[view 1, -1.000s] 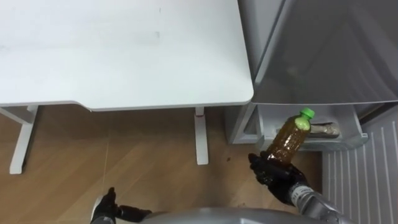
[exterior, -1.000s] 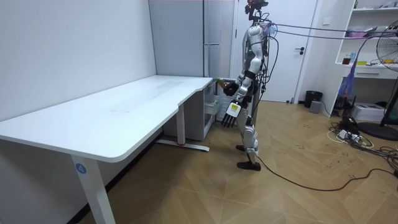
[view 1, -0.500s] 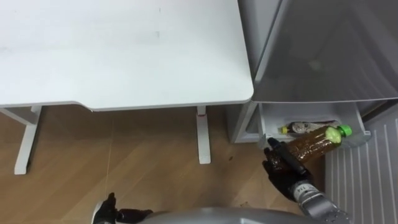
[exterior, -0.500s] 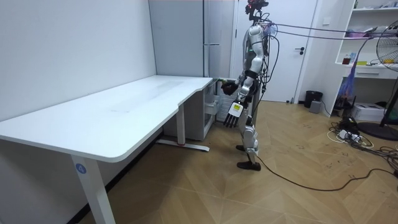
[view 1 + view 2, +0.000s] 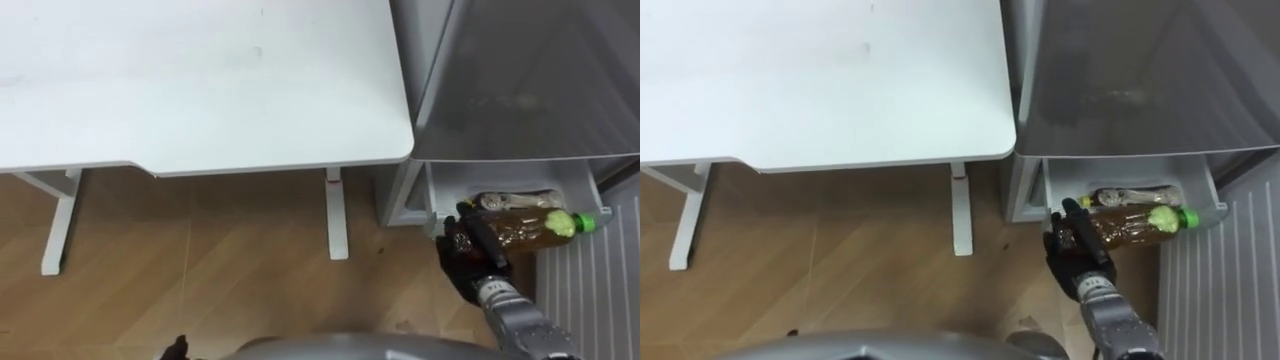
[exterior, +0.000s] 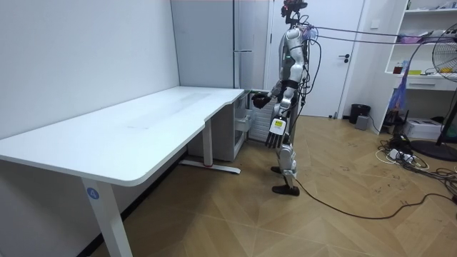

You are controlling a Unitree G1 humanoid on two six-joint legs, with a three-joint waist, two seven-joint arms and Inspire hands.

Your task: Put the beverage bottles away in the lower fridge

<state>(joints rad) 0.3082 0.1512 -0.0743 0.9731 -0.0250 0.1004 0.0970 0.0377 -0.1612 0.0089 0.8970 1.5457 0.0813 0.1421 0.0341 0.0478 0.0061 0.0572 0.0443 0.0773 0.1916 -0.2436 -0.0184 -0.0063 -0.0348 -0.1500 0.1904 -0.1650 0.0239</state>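
Note:
A clear bottle of amber drink (image 5: 525,228) with a green cap lies level in my right hand (image 5: 465,255), whose fingers are curled round its lower half. It hangs just over the front of the open lower fridge drawer (image 5: 428,196), cap pointing right. A second bottle (image 5: 505,202) lies inside the drawer behind it. In the room view I stand before the grey fridge (image 6: 214,43) with the right hand (image 6: 260,101) held out toward it. My left hand (image 6: 275,128) hangs at my side with straight fingers.
A white desk (image 5: 200,80) fills the left, its corner close to the fridge body (image 5: 520,80). The ribbed inside of the open fridge door (image 5: 595,295) stands at the right. Wooden floor (image 5: 220,260) lies below the desk edge.
The bottle has tipped from upright to lying level and moved right and forward to the drawer's front. The left hand has dropped lower in the eye view.

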